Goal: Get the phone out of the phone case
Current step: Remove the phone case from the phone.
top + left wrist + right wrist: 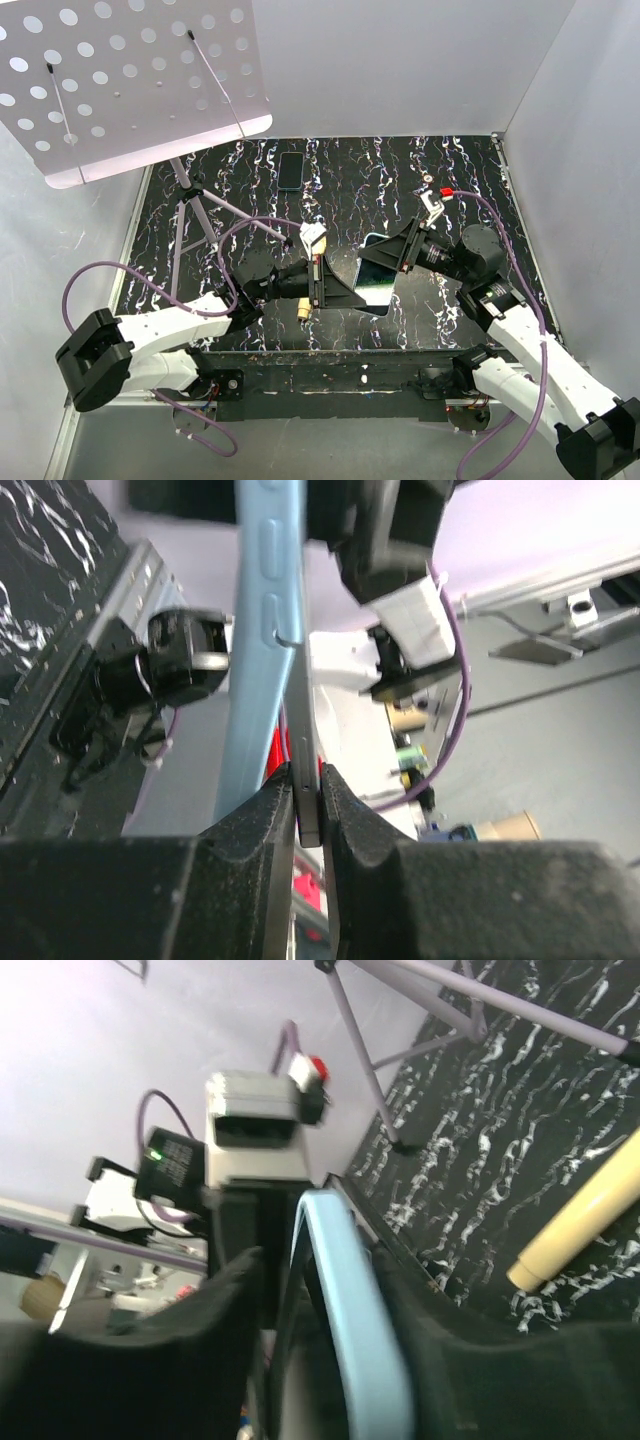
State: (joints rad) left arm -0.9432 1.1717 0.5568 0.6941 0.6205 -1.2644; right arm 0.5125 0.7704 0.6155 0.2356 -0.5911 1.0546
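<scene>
The phone in its light blue case is held on edge above the table between both grippers. My left gripper is shut on the phone's bare grey edge, and the blue case bends away from the phone to the left in the left wrist view. My right gripper is open around the other end. In the right wrist view the blue case rim lies against the right finger, and the dark phone edge stands slightly apart from it.
A second dark phone lies at the back of the black marbled table. A cream cylinder lies on the table below the grippers. A perforated music stand with thin legs stands at the back left. White walls enclose the table.
</scene>
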